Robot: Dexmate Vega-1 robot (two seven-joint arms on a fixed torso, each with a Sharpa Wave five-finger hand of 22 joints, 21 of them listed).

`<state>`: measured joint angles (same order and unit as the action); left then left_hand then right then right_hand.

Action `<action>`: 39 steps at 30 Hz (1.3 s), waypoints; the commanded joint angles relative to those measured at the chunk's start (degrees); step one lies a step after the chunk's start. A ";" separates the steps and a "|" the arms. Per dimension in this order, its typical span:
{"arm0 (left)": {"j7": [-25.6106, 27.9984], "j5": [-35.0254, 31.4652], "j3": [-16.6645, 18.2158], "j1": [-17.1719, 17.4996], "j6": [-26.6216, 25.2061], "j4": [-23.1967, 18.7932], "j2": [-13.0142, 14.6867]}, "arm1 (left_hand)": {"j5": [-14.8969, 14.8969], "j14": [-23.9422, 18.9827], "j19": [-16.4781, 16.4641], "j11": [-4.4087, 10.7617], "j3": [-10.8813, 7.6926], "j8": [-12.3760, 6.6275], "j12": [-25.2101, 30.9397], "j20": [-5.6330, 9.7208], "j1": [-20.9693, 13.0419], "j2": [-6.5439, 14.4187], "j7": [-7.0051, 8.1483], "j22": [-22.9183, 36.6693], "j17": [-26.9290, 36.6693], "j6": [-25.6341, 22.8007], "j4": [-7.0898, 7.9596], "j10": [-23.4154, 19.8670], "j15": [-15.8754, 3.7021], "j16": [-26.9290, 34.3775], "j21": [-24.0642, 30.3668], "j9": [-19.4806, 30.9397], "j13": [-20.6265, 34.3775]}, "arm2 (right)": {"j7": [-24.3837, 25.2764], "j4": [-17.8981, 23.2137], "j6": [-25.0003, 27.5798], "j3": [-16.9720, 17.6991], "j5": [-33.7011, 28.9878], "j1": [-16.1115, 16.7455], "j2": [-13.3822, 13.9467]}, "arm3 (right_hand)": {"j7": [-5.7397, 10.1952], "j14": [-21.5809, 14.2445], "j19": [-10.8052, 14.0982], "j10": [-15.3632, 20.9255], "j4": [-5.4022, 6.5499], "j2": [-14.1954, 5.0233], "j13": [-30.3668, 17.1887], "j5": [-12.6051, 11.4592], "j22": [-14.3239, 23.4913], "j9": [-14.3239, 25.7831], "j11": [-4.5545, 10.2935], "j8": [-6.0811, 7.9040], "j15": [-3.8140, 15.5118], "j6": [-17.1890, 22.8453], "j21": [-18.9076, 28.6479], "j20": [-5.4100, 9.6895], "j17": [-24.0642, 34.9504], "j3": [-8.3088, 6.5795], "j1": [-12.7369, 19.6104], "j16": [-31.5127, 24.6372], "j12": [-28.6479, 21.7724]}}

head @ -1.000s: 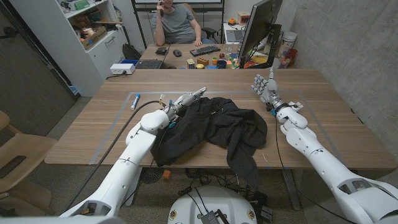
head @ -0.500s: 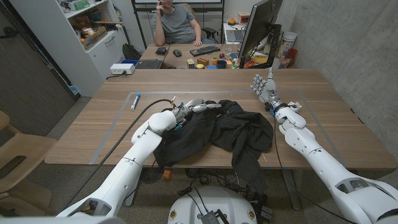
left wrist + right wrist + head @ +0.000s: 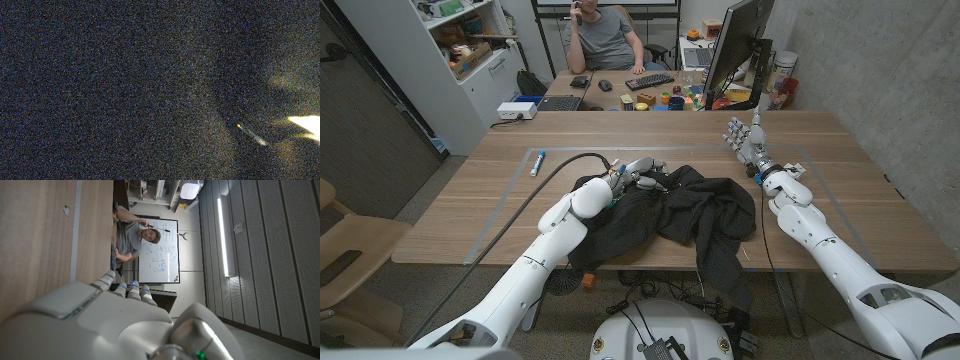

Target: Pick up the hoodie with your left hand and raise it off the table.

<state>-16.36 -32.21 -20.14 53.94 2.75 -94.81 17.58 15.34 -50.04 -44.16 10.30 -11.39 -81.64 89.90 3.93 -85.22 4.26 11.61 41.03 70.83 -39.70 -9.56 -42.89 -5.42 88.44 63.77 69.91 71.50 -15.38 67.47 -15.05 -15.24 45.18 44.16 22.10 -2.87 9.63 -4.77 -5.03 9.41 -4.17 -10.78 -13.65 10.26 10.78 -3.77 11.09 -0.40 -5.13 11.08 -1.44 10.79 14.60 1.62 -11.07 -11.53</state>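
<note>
The black hoodie [image 3: 670,215] lay crumpled at the middle of the wooden table [image 3: 470,210], one part hanging over the near edge; the left hand [image 3: 638,172] lay on the hoodie's far left part, fingers reaching across the cloth, though whether they gripped it I could not tell, the left wrist view being dark; the right hand [image 3: 748,143] stood just right of the hoodie, fingers spread, holding nothing; a blue marker [image 3: 536,161] lay well left of the hoodie

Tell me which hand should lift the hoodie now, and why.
Left. The left hand is already on the black hoodie, fingers in the fabric; the right hand stands apart beside it, holding nothing.
</note>
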 commanded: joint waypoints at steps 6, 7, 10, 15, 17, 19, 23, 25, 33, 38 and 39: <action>11.09 3.83 5.59 2.09 8.99 2.49 -4.76 | 13.38 -15.06 -14.29 0.89 -9.06 -9.03 1.29 8.50 -9.66 0.11 -0.47 26.49 0.66 -1.99 -0.25 -7.25 -5.66 2.30 23.06 1.34 0.16 | -1.84 -1.26 0.65 1.29 0.90 -0.32 -0.47 | 0.48 3.14 -0.26 -0.12 -0.17 -2.90 -0.25 -0.25 0.25 0.26 0.17 0.28 0.09 -0.05 0.44 -0.21 0.21 0.38 0.05 -0.43 -0.35; 13.72 2.22 5.82 2.03 10.28 2.26 -4.79 | 14.08 -15.09 -14.52 0.96 -9.72 -9.14 1.33 8.50 -9.51 -0.16 -0.40 27.78 0.74 -2.34 -0.15 -7.52 -5.58 2.41 22.41 1.39 0.17 | -1.99 -1.34 0.71 1.32 0.91 -0.35 -0.46 | 0.48 3.14 -0.26 -0.10 -0.17 -2.90 -0.25 -0.24 0.25 0.26 0.11 0.27 0.08 -0.06 0.43 -0.21 0.21 0.38 0.05 -0.43 -0.35; 15.25 0.84 6.30 1.80 10.35 1.30 -5.16 | 15.02 -15.42 -14.28 1.19 -10.52 -9.37 1.45 8.56 -8.95 -0.78 -0.18 28.15 0.61 -4.31 0.04 -8.99 -5.63 2.32 20.79 1.45 0.20 | -2.14 -1.34 0.83 1.48 0.98 -0.33 -0.57 | 0.52 3.20 -0.34 -0.23 -0.17 -2.89 -0.25 -0.24 0.25 0.26 0.14 0.22 0.11 -0.19 0.40 -0.21 0.21 0.38 0.05 -0.40 -0.30; 15.30 1.81 8.24 -0.23 11.14 -0.29 -5.47 | 15.41 -15.68 -14.43 1.18 -10.88 -9.38 1.45 8.58 -8.45 -1.13 -0.18 28.24 0.54 -5.29 0.17 -9.82 -5.61 2.09 20.27 1.47 0.21 | -2.89 -0.26 0.64 1.48 0.77 -0.03 -0.24 | 0.53 3.11 -0.22 -0.03 -0.18 -2.88 -0.25 -0.24 0.25 0.26 0.14 0.25 0.14 -0.09 0.44 -0.20 0.21 0.38 0.06 -0.42 -0.37; 14.65 1.72 8.78 -1.42 11.10 -1.19 -5.24 | 15.51 -15.85 -14.51 1.18 -10.99 -9.37 1.45 8.59 -8.35 -1.24 -0.21 28.16 0.48 -5.57 0.17 -10.12 -5.64 1.98 20.09 1.49 0.21 | -2.92 -0.17 0.65 1.57 0.87 -0.02 -0.28 | 0.53 3.11 -0.22 -0.06 -0.18 -2.88 -0.25 -0.24 0.25 0.26 0.18 0.24 0.11 -0.10 0.44 -0.18 0.21 0.38 0.07 -0.42 -0.35; 14.51 0.54 9.00 -2.49 10.92 -2.33 -4.84 | 15.67 -16.09 -14.71 1.18 -11.23 -9.36 1.44 8.58 -8.24 -1.37 -0.24 28.25 0.43 -5.94 0.15 -10.62 -5.67 1.89 19.95 1.50 0.21 | -2.93 -0.07 0.64 1.70 1.01 0.07 -0.33 | 0.53 3.10 -0.23 -0.02 -0.18 -2.88 -0.25 -0.24 0.25 0.26 0.22 0.24 0.12 -0.11 0.43 -0.21 0.21 0.38 0.07 -0.42 -0.36; 14.03 -0.26 9.65 -4.07 10.38 -4.55 -4.81 | 15.96 -16.36 -14.85 1.12 -11.79 -9.33 1.40 8.58 -7.93 -1.72 -0.31 28.21 0.42 -6.59 0.14 -11.38 -5.64 1.70 19.47 1.52 0.21 | -4.09 0.72 1.42 1.38 0.69 0.32 0.92 | 0.50 1.74 -0.11 5.50 -0.18 -2.85 -0.35 -0.25 0.24 0.22 1.12 0.29 0.88 0.02 0.45 -0.26 0.16 0.40 0.06 -0.84 -2.23; 14.57 -0.37 10.02 -4.54 10.51 -5.29 -5.17 | 16.07 -16.56 -15.17 1.09 -12.09 -9.32 1.37 8.59 -7.82 -1.90 -0.35 28.31 0.38 -6.85 0.11 -11.70 -5.65 1.54 19.44 1.53 0.19 | -3.23 1.40 1.06 1.09 -0.37 0.57 1.48 | 0.49 1.41 -0.07 6.01 -0.19 -2.84 -0.35 -0.25 0.24 0.22 0.88 0.32 0.96 0.08 0.46 -0.26 0.15 0.40 0.06 -0.93 -2.37; 15.66 -1.02 10.99 -6.90 10.80 -8.39 -6.22 | 16.21 -16.92 -15.40 1.07 -12.62 -9.31 1.35 8.58 -7.50 -2.22 -0.40 28.10 0.30 -7.36 0.12 -12.31 -5.69 1.23 19.06 1.55 0.19 | -3.32 2.29 0.58 0.59 -1.60 0.57 3.12 | 0.57 1.34 -0.02 4.59 -0.22 -2.82 -0.36 -0.27 0.23 0.21 1.32 0.24 1.06 -0.07 0.45 -0.31 0.12 0.40 0.12 -0.73 -1.58; 17.03 -0.29 11.74 -8.84 12.62 -9.46 -7.16 | 16.27 -17.26 -15.52 1.05 -13.08 -9.30 1.33 8.59 -7.34 -2.39 -0.46 28.00 0.28 -7.63 0.11 -12.67 -5.71 1.09 18.81 1.57 0.19 | -3.29 2.38 0.86 0.11 -1.21 0.41 3.31 | 0.58 0.07 0.95 6.39 -0.23 -2.84 -0.40 -0.29 0.22 0.20 1.51 0.44 1.81 0.46 0.77 -0.06 0.11 0.38 0.16 -1.05 -2.15; 17.04 -0.14 11.88 -9.23 12.88 -9.71 -7.27 | 16.24 -17.31 -15.52 1.03 -13.16 -9.29 1.32 8.59 -7.24 -2.51 -0.47 27.83 0.28 -7.70 0.11 -12.77 -5.71 1.02 18.67 1.56 0.18 | -3.32 2.29 0.91 0.02 -1.15 0.33 3.29 | 0.64 0.02 0.96 6.18 -0.24 -2.84 -0.41 -0.29 0.22 0.20 1.59 0.44 1.80 0.49 0.77 -0.06 0.11 0.38 0.18 -1.05 -2.06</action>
<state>-1.03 -32.62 -9.79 48.25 13.70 -101.43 11.62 31.38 -62.89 -59.17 11.06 -23.66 -90.69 91.06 9.49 -89.86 -0.37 10.96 68.94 71.02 -46.80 -9.17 -54.61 -7.39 89.59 82.63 71.27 71.50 -18.57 69.17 -14.11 -14.35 44.58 44.64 24.27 -2.33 9.82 -4.21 1.05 9.41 -4.16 -11.08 -13.65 10.25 10.78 -2.24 11.09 1.06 -4.81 11.52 -1.34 10.78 14.60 1.62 -11.70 -13.53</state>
